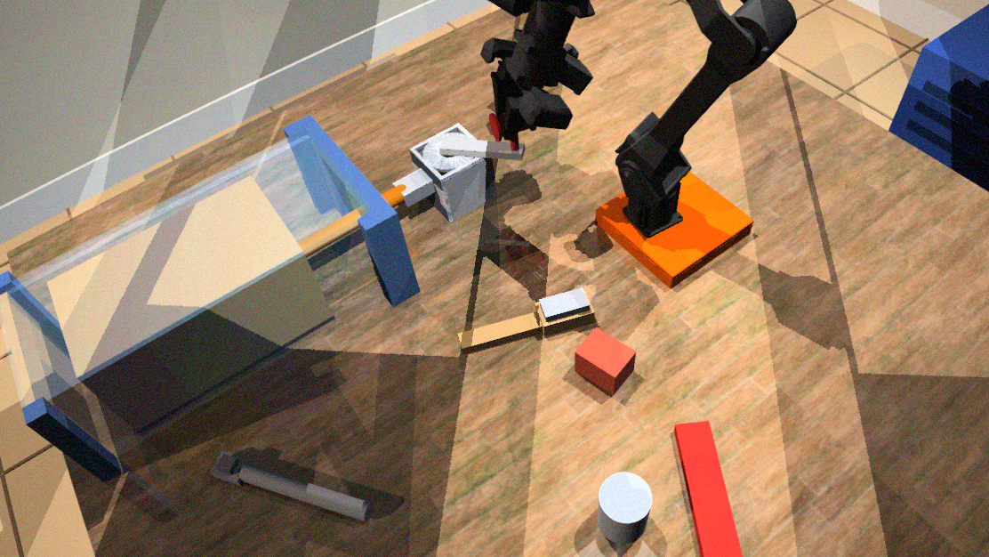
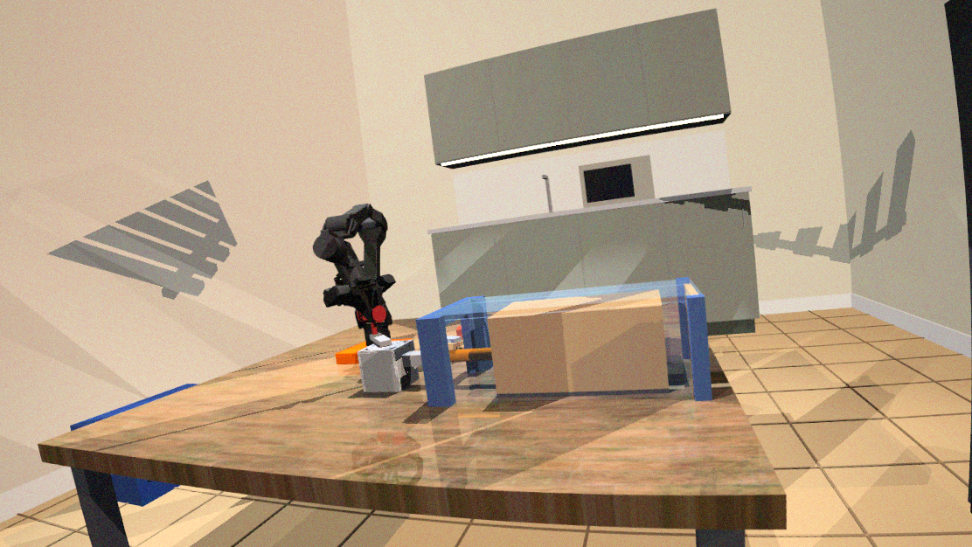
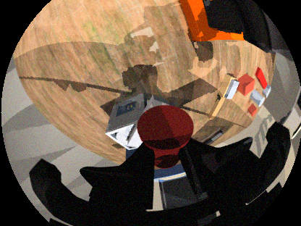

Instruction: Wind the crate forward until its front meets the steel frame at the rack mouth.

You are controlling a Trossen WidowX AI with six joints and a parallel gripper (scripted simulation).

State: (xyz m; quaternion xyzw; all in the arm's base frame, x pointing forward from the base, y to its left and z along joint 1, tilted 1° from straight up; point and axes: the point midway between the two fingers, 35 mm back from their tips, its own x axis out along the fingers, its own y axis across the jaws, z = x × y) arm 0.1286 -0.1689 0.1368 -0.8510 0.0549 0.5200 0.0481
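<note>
The tan crate (image 1: pixel 207 255) (image 2: pixel 612 349) sits flat inside the clear-panelled cubby. A gap remains between its front and the blue frame (image 1: pixel 392 255) (image 2: pixel 435 360) at the mouth. An orange strap (image 1: pixel 332 232) (image 2: pixel 470 354) runs from the crate through the frame to the pale grey winch (image 1: pixel 462 189) (image 2: pixel 382 370) (image 3: pixel 124 113). The grey winch handle (image 1: pixel 484 149) (image 2: pixel 379 339) lies across the winch top, its arm pointing away from the cubby. My gripper (image 1: pixel 512 133) (image 2: pixel 371 324) (image 3: pixel 162 135) is shut on the handle's red knob (image 3: pixel 165 127) at the arm's outer end. The key in the hole is hidden.
The arm's orange base (image 1: pixel 712 214) stands right of the winch. A yellow bar (image 1: pixel 498 332) with a white block (image 1: pixel 564 304), a red block (image 1: pixel 604 359), a white cylinder (image 1: pixel 624 499), a long red bar (image 1: pixel 707 484) and a grey rod (image 1: pixel 297 489) lie towards the front.
</note>
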